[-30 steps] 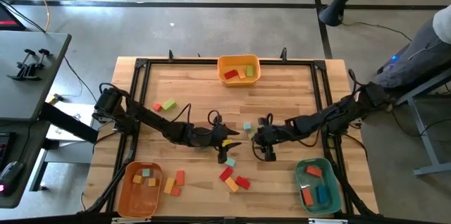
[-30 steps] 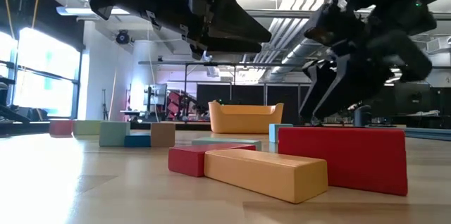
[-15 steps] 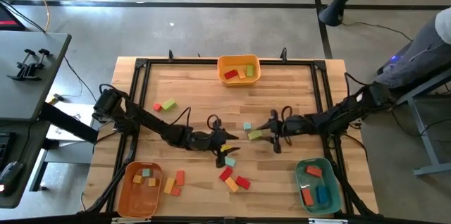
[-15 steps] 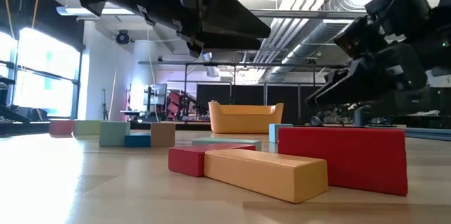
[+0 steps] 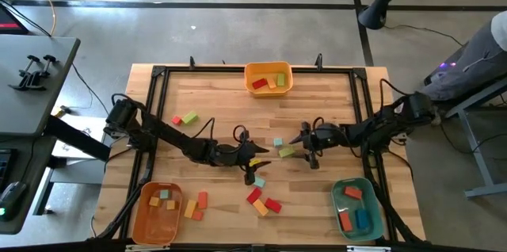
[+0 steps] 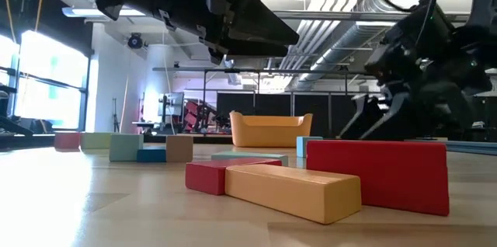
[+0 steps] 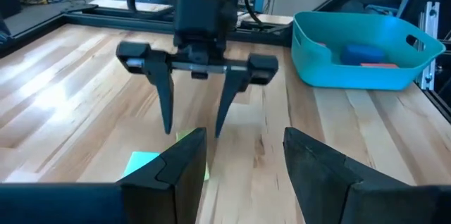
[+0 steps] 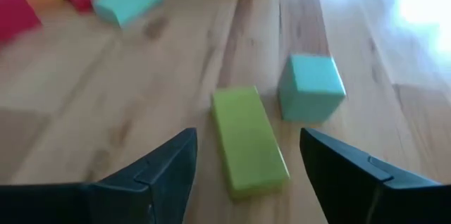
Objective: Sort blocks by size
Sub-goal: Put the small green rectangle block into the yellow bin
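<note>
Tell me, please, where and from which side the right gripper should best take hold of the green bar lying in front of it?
Probably across the middle of the green bar, over its two long sides, coming down from above. It lies flat on the table, pointing away between the right gripper's open fingers. The teal cube stands close beside its far end, so stay mid-length.
</note>
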{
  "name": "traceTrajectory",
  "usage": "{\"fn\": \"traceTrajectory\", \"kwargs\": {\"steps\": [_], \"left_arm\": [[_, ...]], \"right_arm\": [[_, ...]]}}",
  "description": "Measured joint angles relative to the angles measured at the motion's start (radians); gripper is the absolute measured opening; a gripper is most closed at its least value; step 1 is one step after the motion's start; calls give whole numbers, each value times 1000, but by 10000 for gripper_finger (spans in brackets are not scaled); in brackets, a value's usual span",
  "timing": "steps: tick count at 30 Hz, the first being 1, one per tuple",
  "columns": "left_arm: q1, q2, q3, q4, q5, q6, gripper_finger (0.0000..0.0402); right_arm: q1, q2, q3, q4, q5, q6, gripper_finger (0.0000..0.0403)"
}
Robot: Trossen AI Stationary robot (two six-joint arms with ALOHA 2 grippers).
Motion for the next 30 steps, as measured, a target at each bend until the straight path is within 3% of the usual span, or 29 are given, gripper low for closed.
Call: {"fn": "traceTrajectory", "kwargs": {"steps": [10, 17, 20, 24, 30], "left_arm": [[7, 0, 0, 1, 0, 0, 177], [7, 0, 0, -10, 0, 5, 177], [4, -2, 0, -63, -8, 5, 177], [-10, -23, 0, -208, -94, -22, 177], [-11, -47, 0, -466, -314, -85, 177]], "right_arm": [[-6, 146, 16, 67, -26, 0, 238], [-6, 228, 58, 100, -69, 10, 165], [0, 229, 60, 95, -62, 103, 126], [40, 193, 61, 72, -34, 262, 127], [75, 54, 97, 83, -35, 270, 127]]}}
